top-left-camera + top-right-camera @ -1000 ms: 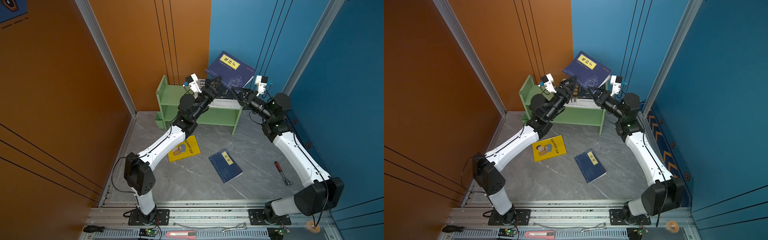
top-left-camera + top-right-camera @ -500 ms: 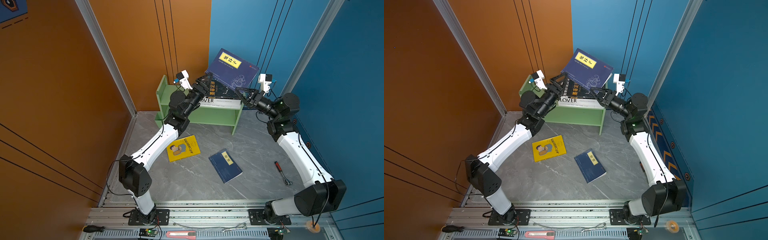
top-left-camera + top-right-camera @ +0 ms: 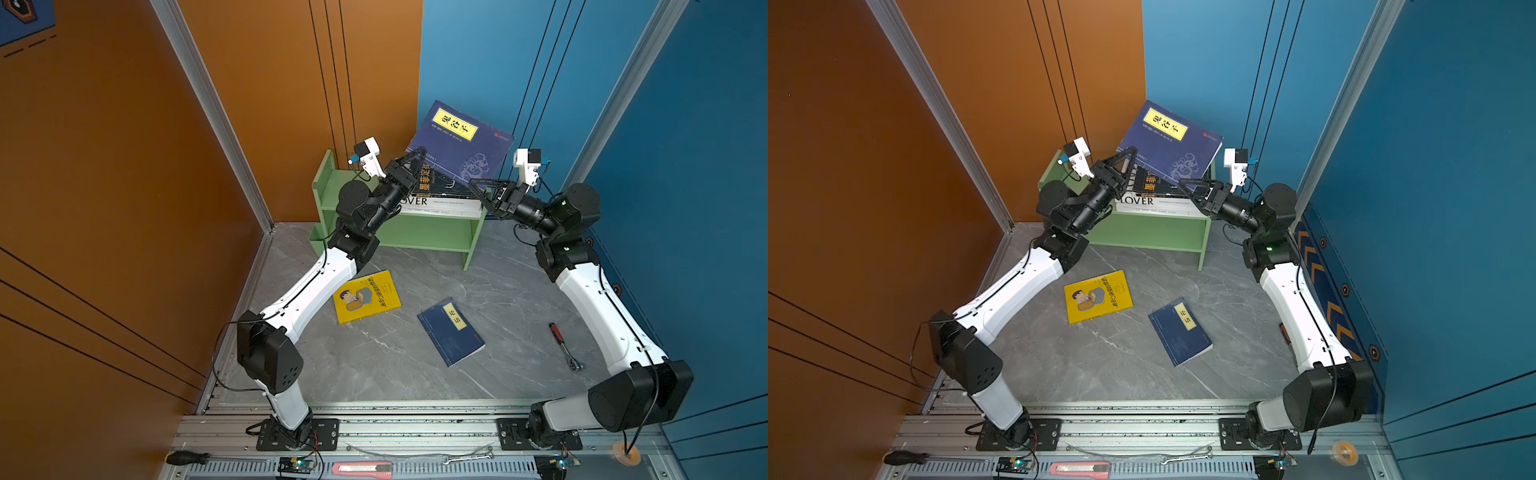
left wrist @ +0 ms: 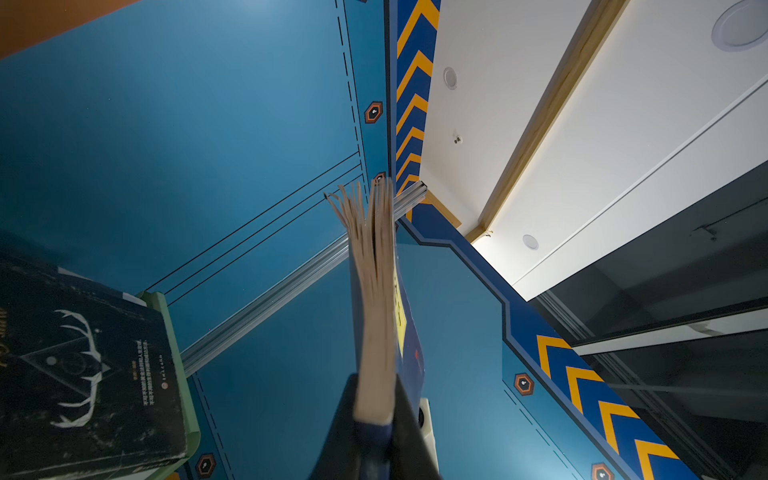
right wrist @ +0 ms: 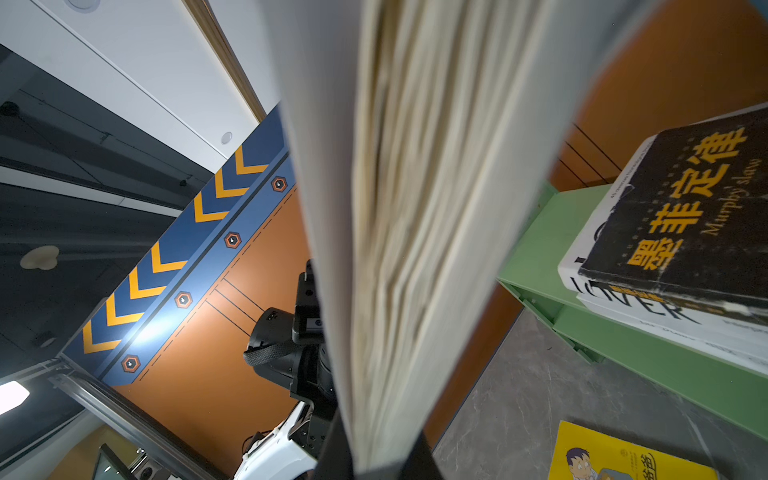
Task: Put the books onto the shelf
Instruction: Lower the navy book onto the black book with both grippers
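A navy book with a yellow label (image 3: 461, 145) hangs tilted above the pale green shelf (image 3: 432, 235) in both top views. My left gripper (image 3: 420, 150) is shut on its left corner, my right gripper (image 3: 473, 183) shut on its lower edge. In each wrist view the book's page edges (image 4: 374, 332) (image 5: 415, 208) run up from between the jaws. On the shelf's top tier lies a black book with yellow characters (image 3: 432, 185) on the white "LOVER" book (image 3: 440, 202), with another white book under that. A yellow cartoon-cover book (image 3: 366, 296) and a second navy book (image 3: 451, 331) lie on the floor.
A red-handled ratchet (image 3: 563, 345) lies on the floor by the right arm. On the front rail are a screwdriver (image 3: 187, 457), a red utility knife (image 3: 361, 468) and a tape roll (image 3: 627, 453). Orange and blue walls close in behind the shelf.
My left gripper shifted along the raised navy book's edge to its left corner and shut on it. The right gripper kept its hold and the book rose slightly.
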Motion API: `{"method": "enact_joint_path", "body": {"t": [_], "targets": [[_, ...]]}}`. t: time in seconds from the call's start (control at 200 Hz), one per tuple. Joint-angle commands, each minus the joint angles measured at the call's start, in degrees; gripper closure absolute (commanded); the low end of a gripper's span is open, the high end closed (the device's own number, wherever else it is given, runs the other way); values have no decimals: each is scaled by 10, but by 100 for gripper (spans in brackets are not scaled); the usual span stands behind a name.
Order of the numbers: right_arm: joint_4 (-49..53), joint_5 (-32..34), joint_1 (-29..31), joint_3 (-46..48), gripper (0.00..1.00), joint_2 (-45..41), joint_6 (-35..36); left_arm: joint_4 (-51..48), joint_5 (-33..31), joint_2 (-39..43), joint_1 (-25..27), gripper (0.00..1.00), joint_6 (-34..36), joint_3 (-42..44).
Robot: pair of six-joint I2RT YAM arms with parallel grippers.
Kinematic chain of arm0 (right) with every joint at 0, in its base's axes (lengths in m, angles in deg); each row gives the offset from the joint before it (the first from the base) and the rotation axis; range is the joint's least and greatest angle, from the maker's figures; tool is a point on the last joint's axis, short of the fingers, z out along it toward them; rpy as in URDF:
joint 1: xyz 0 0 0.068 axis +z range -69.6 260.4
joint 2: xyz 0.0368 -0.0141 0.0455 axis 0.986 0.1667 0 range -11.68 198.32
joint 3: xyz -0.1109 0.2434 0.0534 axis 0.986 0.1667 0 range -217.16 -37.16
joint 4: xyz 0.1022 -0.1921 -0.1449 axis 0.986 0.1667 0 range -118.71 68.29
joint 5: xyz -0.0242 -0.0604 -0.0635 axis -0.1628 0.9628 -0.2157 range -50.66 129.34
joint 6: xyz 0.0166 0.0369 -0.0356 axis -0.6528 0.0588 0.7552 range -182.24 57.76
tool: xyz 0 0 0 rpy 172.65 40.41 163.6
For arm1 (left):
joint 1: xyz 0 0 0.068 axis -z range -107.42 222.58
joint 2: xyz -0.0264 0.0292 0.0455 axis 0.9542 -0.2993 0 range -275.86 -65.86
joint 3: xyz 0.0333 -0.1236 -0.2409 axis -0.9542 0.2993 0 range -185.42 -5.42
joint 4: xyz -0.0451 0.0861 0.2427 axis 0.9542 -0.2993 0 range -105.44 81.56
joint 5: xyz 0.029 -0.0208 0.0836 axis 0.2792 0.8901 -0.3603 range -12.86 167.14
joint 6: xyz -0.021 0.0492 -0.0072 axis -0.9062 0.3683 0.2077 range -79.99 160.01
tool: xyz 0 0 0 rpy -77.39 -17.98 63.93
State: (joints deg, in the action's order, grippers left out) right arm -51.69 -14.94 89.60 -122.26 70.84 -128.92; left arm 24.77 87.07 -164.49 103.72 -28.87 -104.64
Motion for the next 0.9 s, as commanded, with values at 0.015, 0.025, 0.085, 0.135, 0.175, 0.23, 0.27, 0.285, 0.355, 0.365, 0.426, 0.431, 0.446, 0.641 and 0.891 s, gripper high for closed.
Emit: {"method": "enact_joint_path", "body": {"t": [0.015, 0.025, 0.085, 0.135, 0.175, 0.23, 0.27, 0.285, 0.355, 0.365, 0.426, 0.431, 0.446, 0.641, 0.891], "targets": [[-8, -8, -1, -41, 95, -1, 26, -8, -11, 7, 2, 94, 26, -8], [-6, -7, -2, -42, 94, 0, 26, -8, -12, 7, 3, 94, 26, -7], [10, 3, -3, -52, 92, 7, 32, -8, -24, 5, 5, 96, 33, -9], [30, 16, -5, -62, 85, 13, 38, -9, -38, 3, 8, 97, 36, -11], [48, 31, -9, -69, 81, 17, 46, -10, -53, -1, 11, 98, 38, -14], [75, 53, -13, -80, 78, 22, 62, -10, -72, -9, 14, 98, 39, -21], [103, 76, -18, -90, 68, 24, 77, -10, -86, -15, 17, 99, 39, -26], [115, 85, -20, -93, 66, 24, 84, -10, -91, -19, 18, 99, 40, -30], [176, 137, -27, -108, 53, 26, 128, -10, -113, -34, 21, 98, 43, -45], [185, 145, -27, -110, 51, 26, 135, -11, -116, -37, 22, 98, 44, -47], [227, 187, -31, -118, 49, 25, 171, -19, -138, -52, 27, 99, 42, -62], [229, 190, -31, -119, 48, 25, 174, -19, -140, -53, 27, 99, 41, -64], [236, 201, -32, -120, 48, 25, 182, -23, -147, -57, 28, 99, 39, -67], [291, 335, -35, -123, 33, 27, 261, -62, -261, -95, 49, 99, 23, -89], [305, 381, -38, -123, 27, 66, 256, -142, -297, -151, 62, 99, 0, -160]]}}
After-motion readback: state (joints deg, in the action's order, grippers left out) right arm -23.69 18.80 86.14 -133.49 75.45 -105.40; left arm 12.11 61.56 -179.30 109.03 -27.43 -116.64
